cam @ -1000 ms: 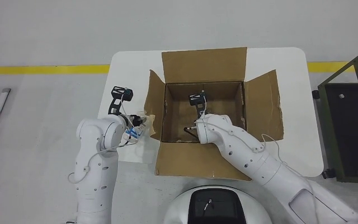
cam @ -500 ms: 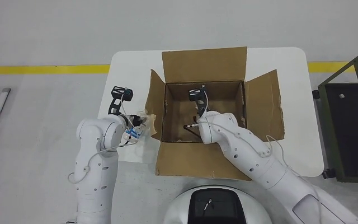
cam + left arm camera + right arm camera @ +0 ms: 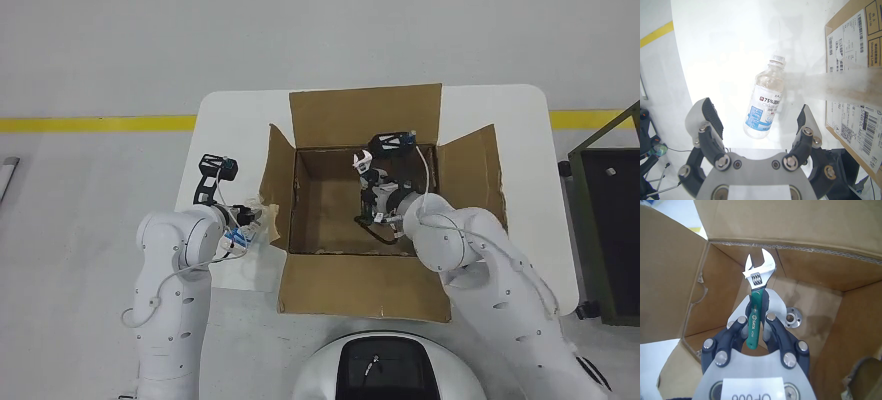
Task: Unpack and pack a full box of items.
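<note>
An open cardboard box point(image 3: 365, 112) stands on the white table point(image 3: 240, 120). My right gripper point(image 3: 757, 302) is shut on the green handle of an adjustable wrench point(image 3: 758, 275), and it holds the wrench steel head up over the inside of the box point(image 3: 668, 275). From above, the wrench head point(image 3: 361, 159) shows near the middle of the box's far side, just ahead of the right gripper point(image 3: 376, 186). A clear labelled bottle point(image 3: 764, 102) lies on the table left of the box flap point(image 3: 848, 56). My left gripper point(image 3: 755, 107) hovers open over it, one finger on each side, apart from it.
A round metal flange point(image 3: 792, 319) lies on the box floor. The box's four flaps are folded outward. A dark green cart point(image 3: 605, 230) stands off the table's right end. A yellow line point(image 3: 100, 124) runs along the floor behind the table.
My right arm has come up from low in the box and swung right, bringing the wrench up with it. The left arm and the bottle have stayed put.
</note>
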Available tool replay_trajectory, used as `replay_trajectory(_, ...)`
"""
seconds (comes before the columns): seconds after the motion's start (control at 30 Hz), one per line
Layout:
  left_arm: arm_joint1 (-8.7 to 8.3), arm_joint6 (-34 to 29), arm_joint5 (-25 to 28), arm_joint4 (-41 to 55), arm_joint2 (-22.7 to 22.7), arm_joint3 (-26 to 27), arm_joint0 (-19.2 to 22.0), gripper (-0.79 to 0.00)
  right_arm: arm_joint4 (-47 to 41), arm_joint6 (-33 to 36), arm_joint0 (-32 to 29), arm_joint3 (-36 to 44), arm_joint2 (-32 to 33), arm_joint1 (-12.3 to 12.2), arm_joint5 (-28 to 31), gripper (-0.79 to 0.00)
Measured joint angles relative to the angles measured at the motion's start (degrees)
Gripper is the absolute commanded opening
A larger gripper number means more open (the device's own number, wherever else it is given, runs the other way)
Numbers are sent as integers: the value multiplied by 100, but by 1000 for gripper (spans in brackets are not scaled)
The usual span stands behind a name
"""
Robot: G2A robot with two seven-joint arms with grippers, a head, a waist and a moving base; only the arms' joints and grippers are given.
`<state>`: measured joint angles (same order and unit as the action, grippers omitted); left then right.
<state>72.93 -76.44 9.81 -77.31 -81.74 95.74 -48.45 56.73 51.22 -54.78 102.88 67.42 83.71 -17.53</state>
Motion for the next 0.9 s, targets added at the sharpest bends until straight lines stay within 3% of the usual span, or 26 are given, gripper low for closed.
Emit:
replay_trajectory(0.17,0,0,0,0,0,0,0,0,-605,-337,-282,46,359,-34,435,-785)
replay_trajectory(0.9,0,0,0,0,0,0,0,0,-613,-343,-282,40,364,-34,437,-785)
